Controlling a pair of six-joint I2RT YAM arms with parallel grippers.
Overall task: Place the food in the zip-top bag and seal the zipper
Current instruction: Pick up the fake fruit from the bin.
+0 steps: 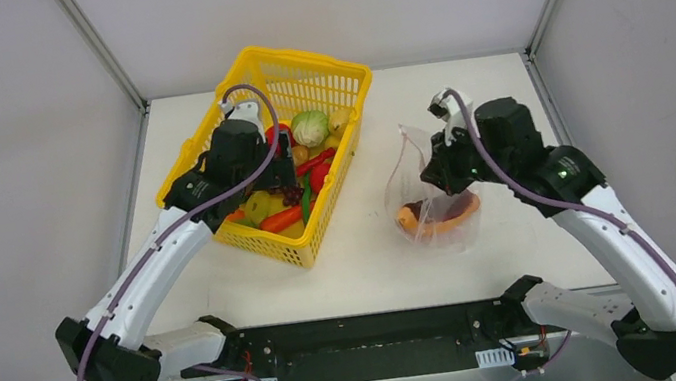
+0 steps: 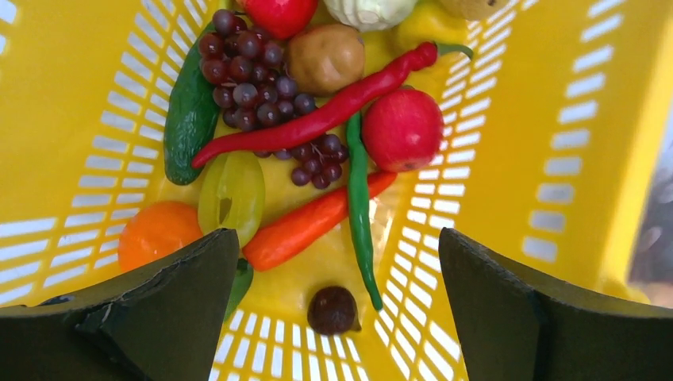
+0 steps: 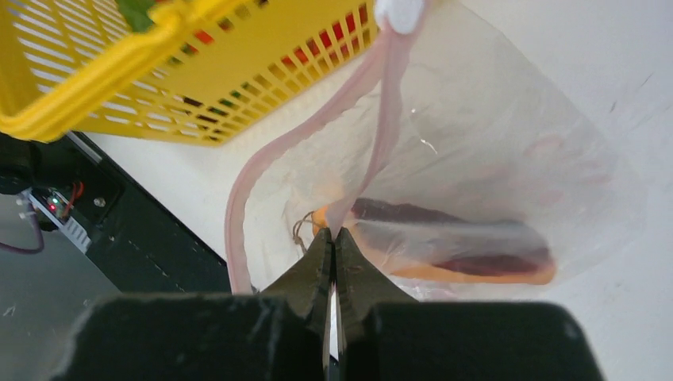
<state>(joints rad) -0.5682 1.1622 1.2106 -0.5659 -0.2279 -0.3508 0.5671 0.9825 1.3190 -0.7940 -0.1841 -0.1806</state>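
Observation:
My left gripper (image 2: 335, 238) hangs open high over the yellow basket (image 1: 336, 69), well above the food: purple grapes (image 2: 250, 79), a red tomato (image 2: 402, 129), a long red chili (image 2: 317, 119), a green chili (image 2: 359, 206), a carrot (image 2: 305, 226) and a small brown piece (image 2: 332, 309). Nothing is between its fingers. The zip-top bag (image 3: 508, 159) stands to the right of the basket with its mouth held up. My right gripper (image 3: 333, 234) is shut on the pink zipper (image 3: 381, 103) at the mouth edge. An orange-rimmed dark-red melon slice (image 3: 476, 262) lies inside the bag.
A green cabbage (image 1: 310, 127) sits at the basket's far end. The basket's near-right wall (image 3: 95, 87) is close to the bag's mouth. The black base rail (image 1: 365, 333) runs along the table's near edge, and grey walls enclose the table on three sides.

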